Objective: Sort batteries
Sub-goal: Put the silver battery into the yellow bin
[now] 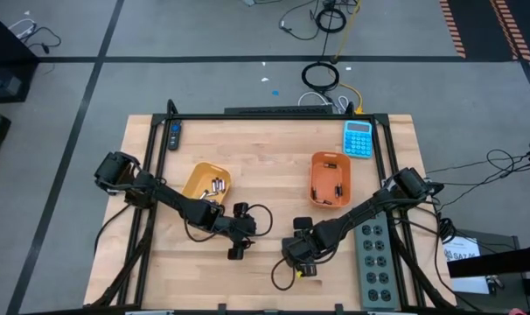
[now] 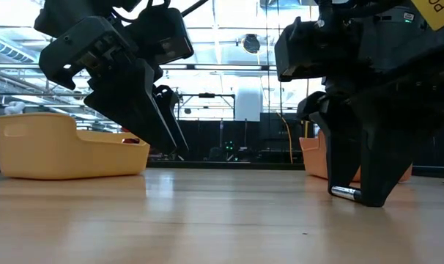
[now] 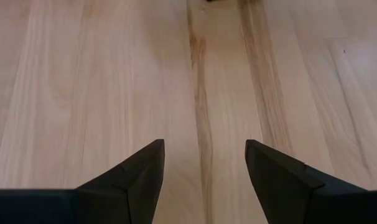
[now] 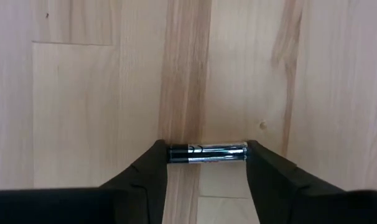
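Two dark arms reach over our wooden surface (image 1: 274,166). Our right pincer (image 4: 207,154) is down at the wood, near the front edge and well to the left of the grey power strip (image 1: 376,265). One battery (image 4: 208,152) lies flat on the wood between its two fingers (image 4: 148,171). Each fingertip touches one end of the battery, so the pincer is closed onto it. In the low view we see the battery's silvery end right at the tips, lying on the wood.

Our left pincer (image 3: 204,168) hangs a little above the bare wood, near the middle of the surface. Its fingers are spread wide and nothing is between them.

More batteries (image 1: 216,185) lie in the yellow tray (image 1: 198,178), close behind the left arm. A few more lie in the orange tray (image 1: 318,181), but they are too small for us to count. The orange tray sits behind the right arm, and the blue calculator (image 1: 358,138) lies near it, closer to the back edge.
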